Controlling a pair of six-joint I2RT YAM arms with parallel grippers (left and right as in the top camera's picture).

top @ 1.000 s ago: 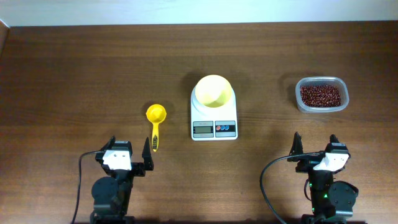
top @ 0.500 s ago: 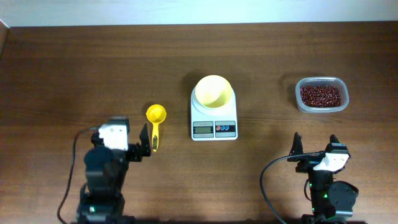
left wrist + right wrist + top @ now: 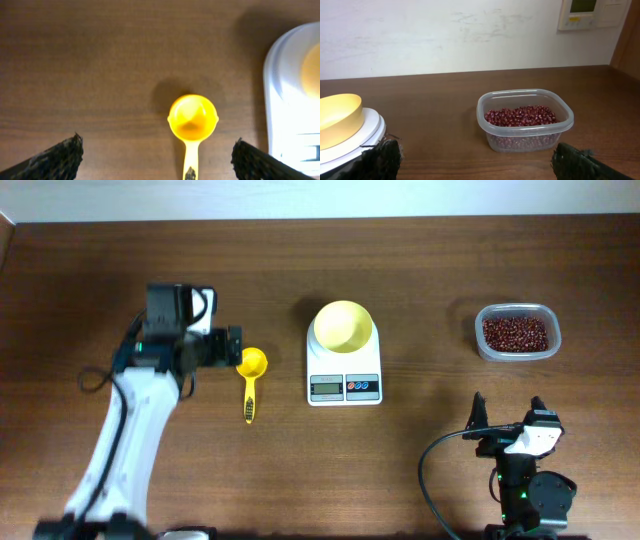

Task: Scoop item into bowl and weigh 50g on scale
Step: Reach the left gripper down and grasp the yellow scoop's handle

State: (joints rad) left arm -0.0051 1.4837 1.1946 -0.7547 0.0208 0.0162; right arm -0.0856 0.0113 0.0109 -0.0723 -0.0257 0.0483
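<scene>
Left arm (image 3: 125, 420): stretched out from its base at the near left edge, the white link slanting up and away toward the wrist.
Left wrist: bent over so the gripper points downward, its camera looking straight down.
Left gripper (image 3: 220, 347): jaws spread wide with nothing between them; 2 dark fingers (image 3: 60, 156) sit at the lower corners of the wrist view.
Right arm (image 3: 522, 480): folded low over its base at the near right edge.
Right wrist: level, camera looking forward.
Right gripper (image 3: 506, 412): jaws wide apart, holding nothing; 2 dark fingertips (image 3: 382, 159) at the lower corners of its wrist view.
</scene>
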